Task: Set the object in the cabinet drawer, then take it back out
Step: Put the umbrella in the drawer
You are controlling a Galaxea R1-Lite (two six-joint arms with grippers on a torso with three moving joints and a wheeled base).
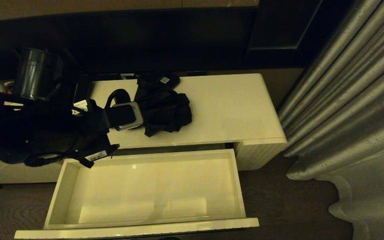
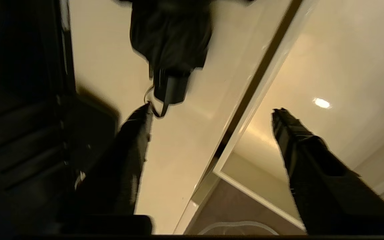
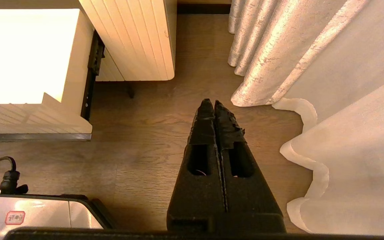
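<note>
The black folding umbrella (image 1: 165, 110) lies on the cream cabinet top (image 1: 228, 106), its handle (image 1: 127, 116) and wrist loop pointing toward my left arm. My left gripper (image 1: 110, 133) is open just short of the handle, holding nothing. In the left wrist view one fingertip (image 2: 143, 115) sits at the loop below the umbrella (image 2: 170, 36), and the left gripper (image 2: 212, 111) straddles the cabinet's front edge. The cabinet drawer (image 1: 239, 186) stands pulled out and empty below; its pale inside (image 2: 328, 60) shows by the other finger. My right gripper (image 3: 211, 101) hangs shut over the floor beside the drawer (image 3: 28, 116).
A white sticker (image 1: 165, 79) shows on something black at the back of the cabinet top. A heavy curtain (image 1: 345, 100) hangs at the right, its hem (image 3: 278, 50) reaching the wooden floor. A black cable plug (image 3: 8, 176) lies near my base.
</note>
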